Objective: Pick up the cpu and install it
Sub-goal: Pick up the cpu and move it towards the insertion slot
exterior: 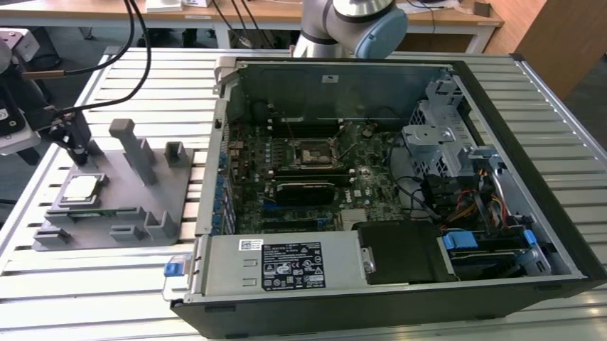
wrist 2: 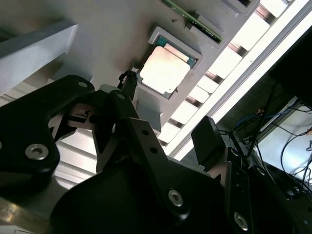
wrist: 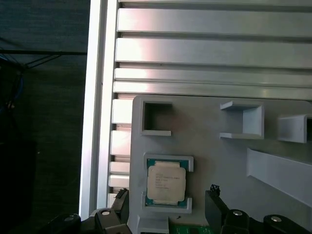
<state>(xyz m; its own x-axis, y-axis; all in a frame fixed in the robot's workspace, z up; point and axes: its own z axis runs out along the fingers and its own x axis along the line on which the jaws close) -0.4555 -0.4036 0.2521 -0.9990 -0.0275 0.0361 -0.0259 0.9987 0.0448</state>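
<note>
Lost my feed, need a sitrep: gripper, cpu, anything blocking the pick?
Status: gripper open, hovering above the cpu. It sits flat in its pocket on the grey fixture, not lifted. Nothing seen between gripper and cpu.

A robotics lab is indicated: a slotted aluminium table [exterior: 531, 92] is set with an opened computer case [exterior: 379, 312] and a grey fixture plate [exterior: 119, 192], a robot arm [exterior: 356, 25] is mounted behind, and a wooden desk [exterior: 455, 18] with trailing cables [exterior: 141, 32] is seen beyond.

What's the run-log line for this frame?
silvery-grey flat square cpu: seated in grey plastic fixture nest, not lifted | pincer: open, hovering above cpu
</note>
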